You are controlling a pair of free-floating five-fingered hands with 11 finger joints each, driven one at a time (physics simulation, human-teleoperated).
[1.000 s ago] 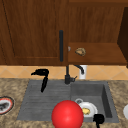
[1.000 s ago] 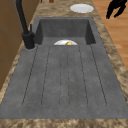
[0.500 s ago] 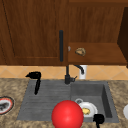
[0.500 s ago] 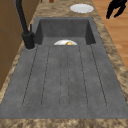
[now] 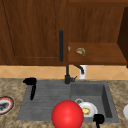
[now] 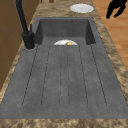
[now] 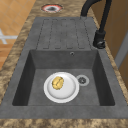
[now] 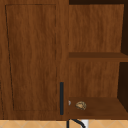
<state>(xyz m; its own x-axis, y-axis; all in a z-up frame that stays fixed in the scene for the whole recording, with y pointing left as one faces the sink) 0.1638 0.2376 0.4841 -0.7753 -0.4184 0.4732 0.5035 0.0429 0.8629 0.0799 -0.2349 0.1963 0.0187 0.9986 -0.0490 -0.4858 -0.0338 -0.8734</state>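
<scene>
Granite counter point(image 5: 15, 86) surrounded the dark sink point(image 5: 105, 100). I saw the left hand point(image 5: 31, 83) hanging over the draining board point(image 5: 47, 96), fingers pointing straight down, relaxed, holding nothing. Right hand point(image 5: 98, 119) sat at the basin's front edge; whether it was curled, I could not tell. Nearest it, a white plate point(image 7: 68, 93) carried what looked like a yellow food piece point(image 7: 57, 83). A red ball point(image 5: 67, 114) was just left of the plate
</scene>
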